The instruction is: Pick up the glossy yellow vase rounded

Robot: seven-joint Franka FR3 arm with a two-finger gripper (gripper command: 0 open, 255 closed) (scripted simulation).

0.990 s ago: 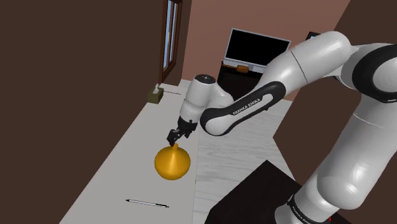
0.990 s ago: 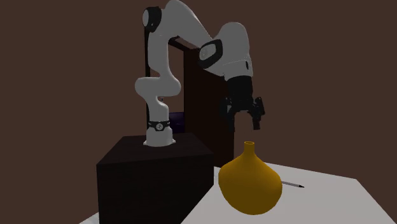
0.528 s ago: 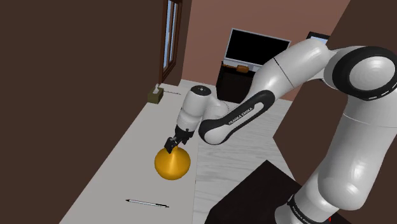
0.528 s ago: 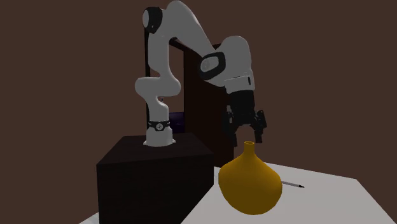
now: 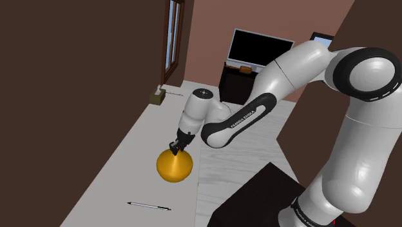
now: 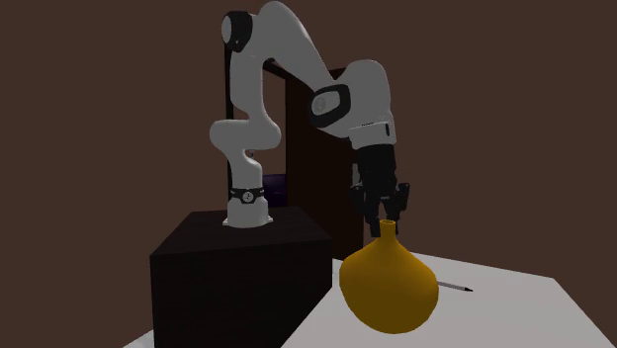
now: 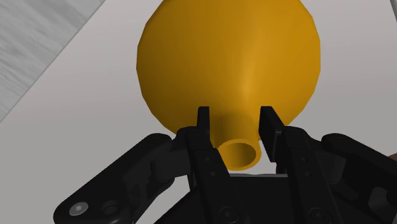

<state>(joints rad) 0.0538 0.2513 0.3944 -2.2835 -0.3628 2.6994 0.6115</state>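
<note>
Gripper (image 7: 235,121): 2 black fingers (image 7: 203,124), one on each side of the vase neck, clasping it just below the rim. In the shoulder view the gripper (image 5: 176,148) sits on top of the vase (image 5: 174,167), which it approaches from above.

Vase (image 7: 229,57): 1, yellow-orange, round belly, narrow neck, upright on the pale table (image 5: 122,174). In the second exterior view the vase (image 6: 388,287) stands just beside the dark stand (image 6: 237,257), with the gripper (image 6: 386,216) at its mouth.

Other items on the table: 1 pen (image 5: 149,206), lying flat nearer the camera, well apart from the vase; 1 small box (image 5: 156,97) at the far end by the wall.

Beyond the table: 1 dark screen (image 5: 261,48).
</note>
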